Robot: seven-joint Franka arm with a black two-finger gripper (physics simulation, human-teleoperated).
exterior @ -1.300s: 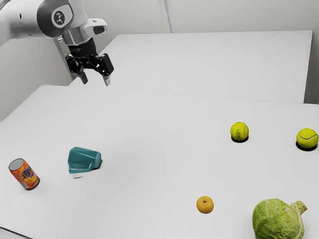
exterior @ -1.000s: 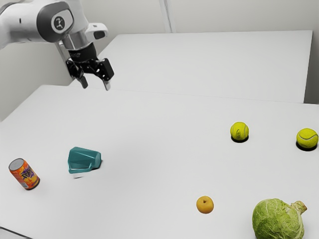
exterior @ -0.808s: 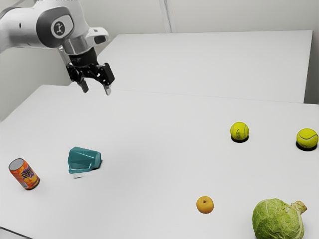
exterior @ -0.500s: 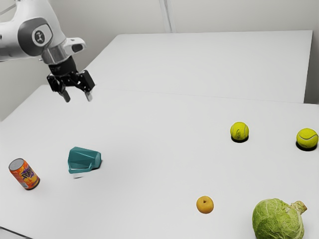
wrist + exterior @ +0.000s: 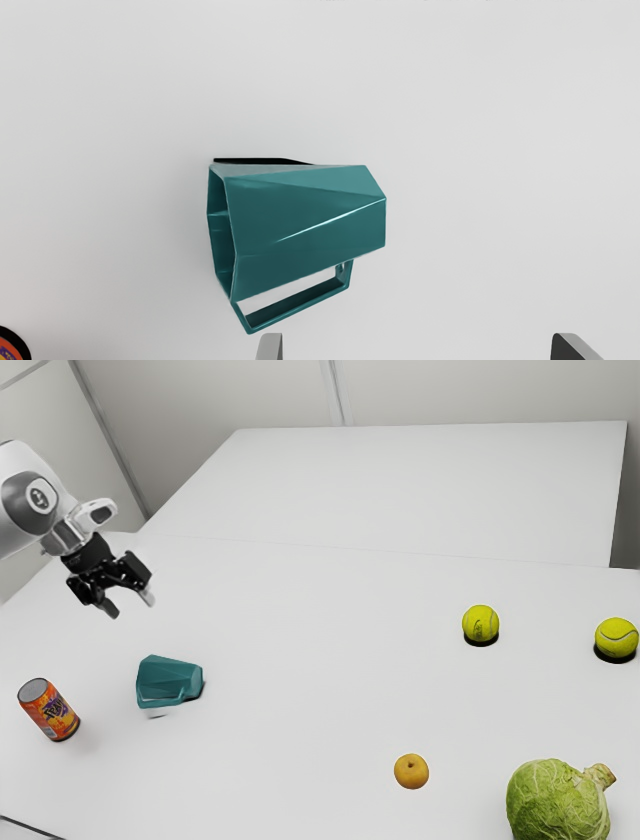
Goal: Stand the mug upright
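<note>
mug (image 5: 168, 682) tipped over; can (image 5: 42, 712), lettering (image 5: 57, 707) unreadable

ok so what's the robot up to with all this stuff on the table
Nothing is being held at this moment. The arm's black two-fingered pincer hangs open above the white table, near the teal faceted mug, which lies on its side with its handle out to one side. The job is to set that mug upright, and that isn't done. An orange printed drink can stands nearby.
</note>
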